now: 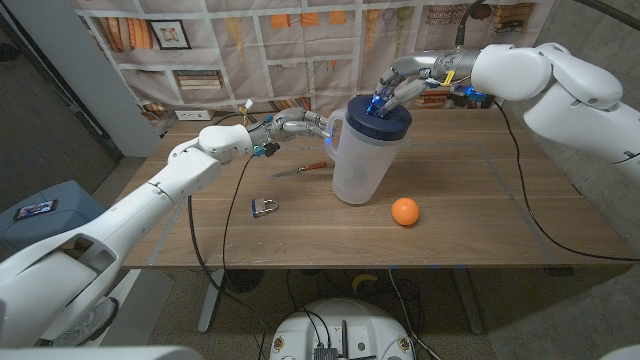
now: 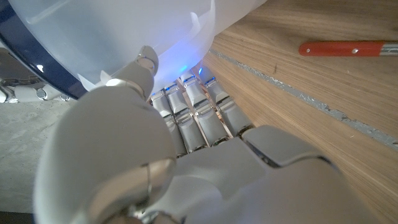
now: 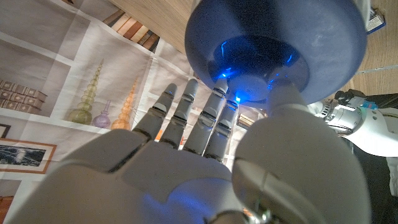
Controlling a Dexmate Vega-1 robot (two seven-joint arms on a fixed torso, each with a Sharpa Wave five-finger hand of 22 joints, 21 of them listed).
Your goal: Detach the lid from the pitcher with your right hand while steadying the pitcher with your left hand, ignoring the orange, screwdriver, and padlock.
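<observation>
The pitcher [image 1: 358, 160] stands upright mid-table, so its dark blue lid [image 1: 378, 117] should come off straight up, and the right hand [image 1: 405, 85] is right there on top, fingers on the lid, though a real grip can't be made out. The left hand [image 1: 290, 126] reaches in from the side and grips the handle [image 1: 330, 132].

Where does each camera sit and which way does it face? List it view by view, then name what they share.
Head view: fixed on the head, looking down over the table; both arms show, the left hand at the pitcher, the right hand on the lid.
Left wrist view: on the left wrist, looking along the left hand at the pitcher; a screwdriver lies beyond.
Right wrist view: on the right wrist, looking along the right hand at the lid.
Shared: head and left wrist both show pitcher and screwdriver.
</observation>
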